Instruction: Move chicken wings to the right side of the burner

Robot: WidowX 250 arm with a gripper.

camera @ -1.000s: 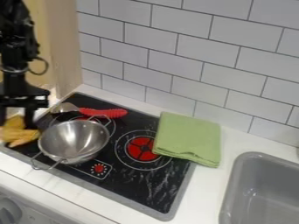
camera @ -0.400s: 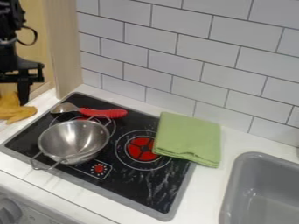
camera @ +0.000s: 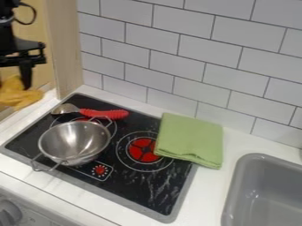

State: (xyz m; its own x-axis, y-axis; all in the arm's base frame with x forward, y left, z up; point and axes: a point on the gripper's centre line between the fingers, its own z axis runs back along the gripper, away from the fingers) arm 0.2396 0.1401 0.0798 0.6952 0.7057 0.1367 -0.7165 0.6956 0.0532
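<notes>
At the left edge, my gripper [camera: 14, 82] hangs above the counter beside the stove's upper-left side, shut on the yellow-brown chicken wings [camera: 17, 93]. The wings are raised off the surface, their left part cut off by the view's edge. The black stove top [camera: 147, 187] has a red-centred burner [camera: 143, 150] to the right of the metal bowl. Another burner lies partly hidden beneath that bowl.
A metal colander-like bowl [camera: 74, 142] with wire handles stands on the stove's left half. Behind it lies a red-handled spoon [camera: 103, 114]. A folded green cloth [camera: 190, 137] overlaps the stove's right edge; a grey sink [camera: 265, 194] is farther right.
The gripper and the chicken wings have risen from beside the bowl over the stove's left corner, moving up and back, off the stove. Bowl, spoon and cloth have stayed put.
</notes>
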